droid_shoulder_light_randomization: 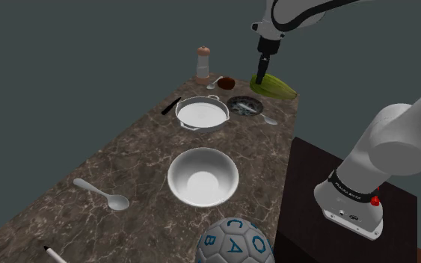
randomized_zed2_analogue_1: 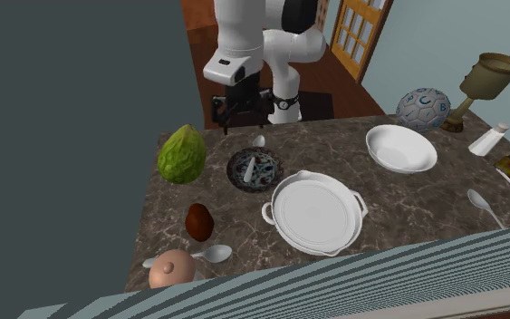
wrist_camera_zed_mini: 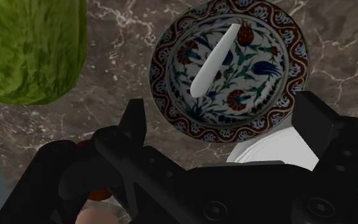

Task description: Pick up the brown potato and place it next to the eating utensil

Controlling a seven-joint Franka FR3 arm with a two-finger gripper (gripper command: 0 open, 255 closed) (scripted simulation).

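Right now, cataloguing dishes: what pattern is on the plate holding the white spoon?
The plate has red and blue flowers with green leaves; clearest in wrist view.

The shoulder camera stood beside and a little behind the stand (droid_shoulder_light_randomization: 313, 175), looking down the length of the marble bench (droid_shoulder_light_randomization: 111, 157) from moderate range. The second exterior camera sat across the bench, facing back toward the arm (randomized_zed2_analogue_1: 244, 36) and tilted steeply down. The wrist camera looked down past the end effector (wrist_camera_zed_mini: 222, 111) at close range. All three views shared the patterned bowl (wrist_camera_zed_mini: 260, 70) and the green leafy vegetable (wrist_camera_zed_mini: 31, 44). Both exterior views also shared the white two-handled pan (droid_shoulder_light_randomization: 201, 113).
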